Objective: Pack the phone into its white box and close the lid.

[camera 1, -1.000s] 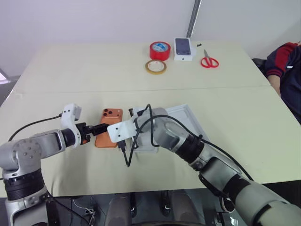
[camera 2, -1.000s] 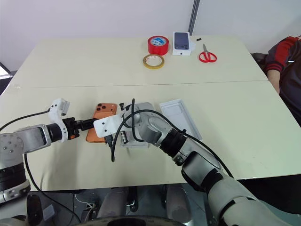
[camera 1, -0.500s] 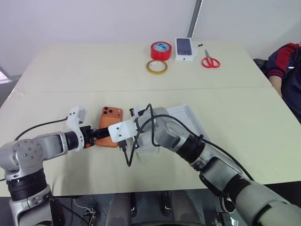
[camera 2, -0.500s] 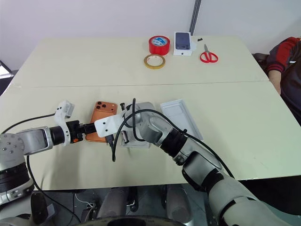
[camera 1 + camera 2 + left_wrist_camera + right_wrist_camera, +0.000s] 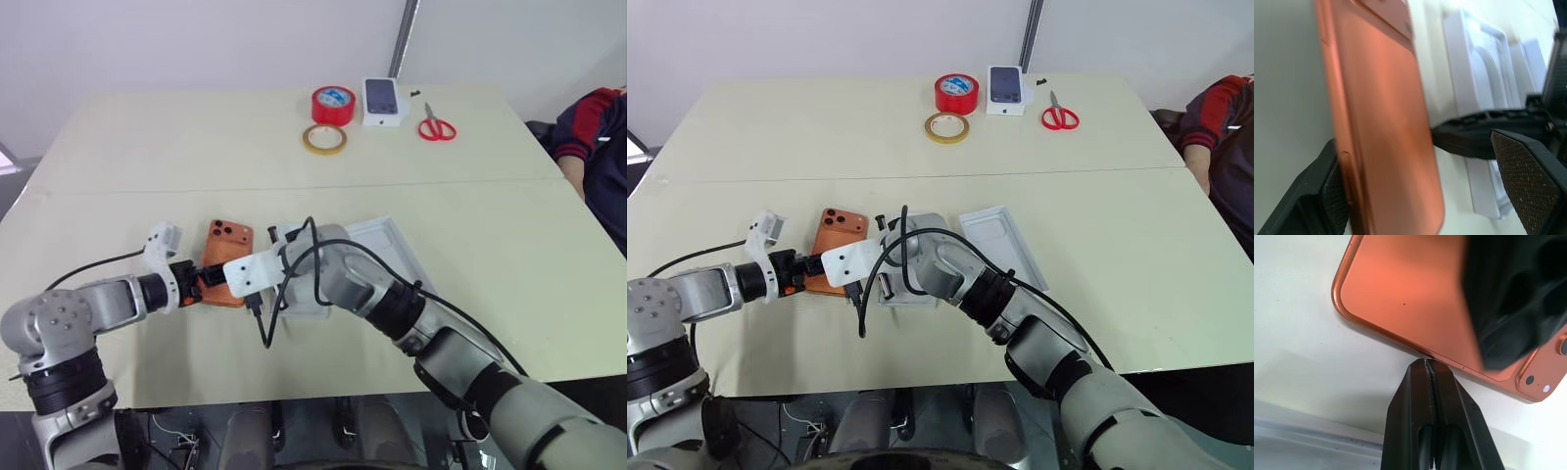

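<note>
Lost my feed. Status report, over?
Left gripper open, straddling the phone. Right gripper shut, tips against phone's edge. White box empty, lid off.

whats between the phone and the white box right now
The right gripper, shut, with its tips against the phone's long edge. It reaches in over the white box, as the right eye view shows; the right wrist view shows the tips at the edge.

Lab-like room: plain pale table (image 5: 147, 147), bare white wall (image 5: 196, 39), tape rolls (image 5: 333, 104), scissors (image 5: 437, 127).
</note>
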